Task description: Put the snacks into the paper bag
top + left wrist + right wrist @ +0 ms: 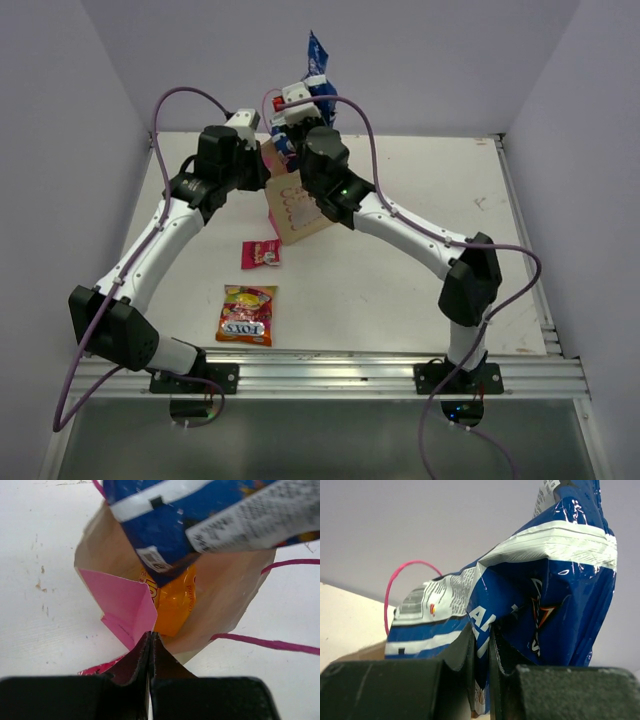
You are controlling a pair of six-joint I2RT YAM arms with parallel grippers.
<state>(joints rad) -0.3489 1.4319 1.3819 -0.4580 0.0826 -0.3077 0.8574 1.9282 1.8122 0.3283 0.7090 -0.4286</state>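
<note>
The tan paper bag (292, 208) stands tilted at the table's middle back. My left gripper (268, 155) is shut on the bag's near rim (150, 635), beside its pink side fold (122, 605). The orange-yellow packet (172, 605) lies inside the bag. My right gripper (290, 120) is shut on the long blue-white bag (318, 60) and holds it upright above the bag's mouth; its lower end (165, 535) dips into the opening. In the right wrist view the fingers (481, 635) pinch the blue foil (555, 595). The pink-red sachet (261, 254) and FOX'S packet (246, 314) lie on the table.
The bag's pink cord handles (260, 642) trail over the table on the right, and one loop (395, 587) stands up behind the blue bag. Grey walls close in the table at the back and sides. A metal rail (330, 370) runs along the near edge.
</note>
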